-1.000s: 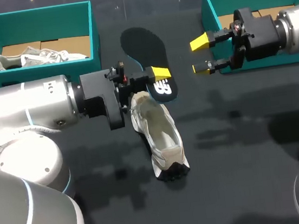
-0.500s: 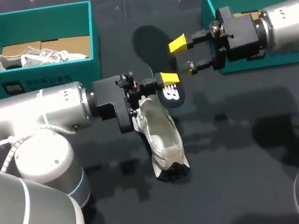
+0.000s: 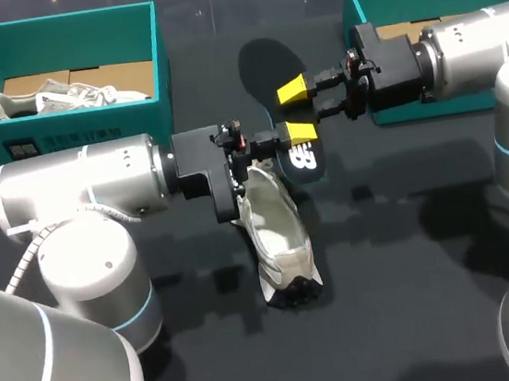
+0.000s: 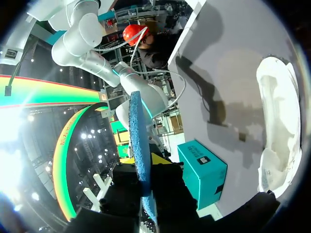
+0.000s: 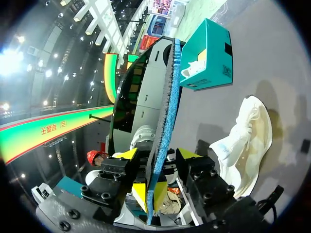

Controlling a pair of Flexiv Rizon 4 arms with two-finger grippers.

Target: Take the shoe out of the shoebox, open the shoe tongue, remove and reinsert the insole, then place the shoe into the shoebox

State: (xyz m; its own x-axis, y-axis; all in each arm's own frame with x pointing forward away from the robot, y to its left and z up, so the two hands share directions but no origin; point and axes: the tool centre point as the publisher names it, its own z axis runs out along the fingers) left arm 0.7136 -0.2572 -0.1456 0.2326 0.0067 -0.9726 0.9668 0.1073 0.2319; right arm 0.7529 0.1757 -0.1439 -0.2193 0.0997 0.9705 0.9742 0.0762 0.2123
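One white shoe (image 3: 66, 95) in the left shoebox (image 3: 133, 112); left claw (image 3: 294, 137) tight on the insole (image 3: 267, 68), right claw (image 3: 307, 102) apart.

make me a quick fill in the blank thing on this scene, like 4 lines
1. The left gripper is ___ on the insole.
2. The right gripper straddles the insole with its fingers ___.
3. The white shoe lies on the ___, outside both boxes.
4. A second shoe sits in the shoebox on the head view's ___ side.

Missing words: shut; open; table; left
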